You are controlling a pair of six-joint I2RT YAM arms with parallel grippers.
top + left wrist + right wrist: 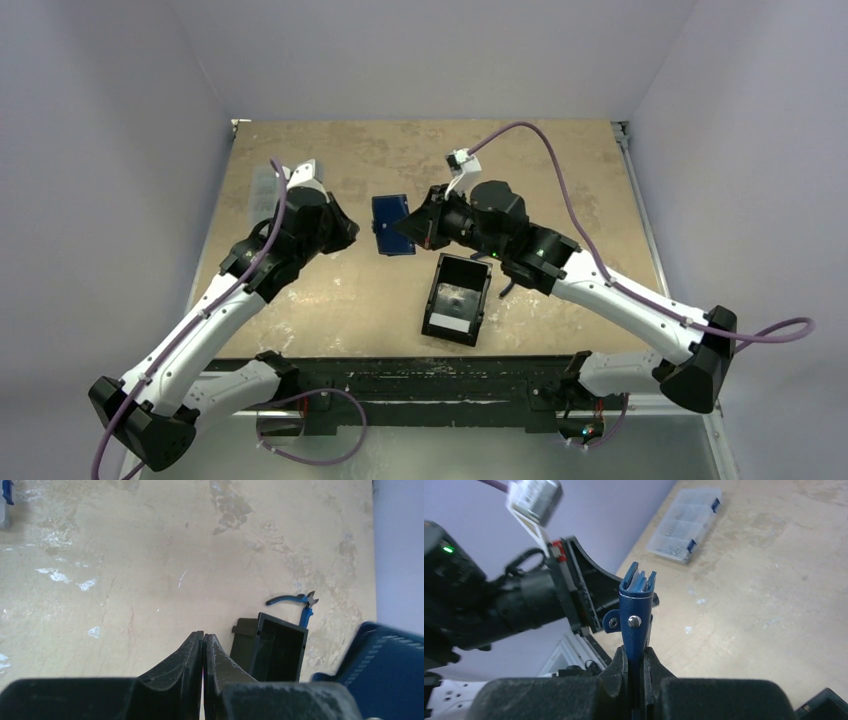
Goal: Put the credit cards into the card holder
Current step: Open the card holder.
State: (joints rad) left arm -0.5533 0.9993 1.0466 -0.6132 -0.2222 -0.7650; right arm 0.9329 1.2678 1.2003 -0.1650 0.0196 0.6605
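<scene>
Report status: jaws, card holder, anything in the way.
Right gripper: jaws shut on card holder, held raised. Left gripper: jaws shut, empty. Black tray nearby, not blocking.

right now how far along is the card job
Done: light blue edges sit inside the card holder, possibly cards already in; I can't confirm. In hand: the right jaws are shut on the holder, held off the table. The left jaws are shut on nothing beside it. Left: no loose cards show, so perhaps only closing and setting it down.
</scene>
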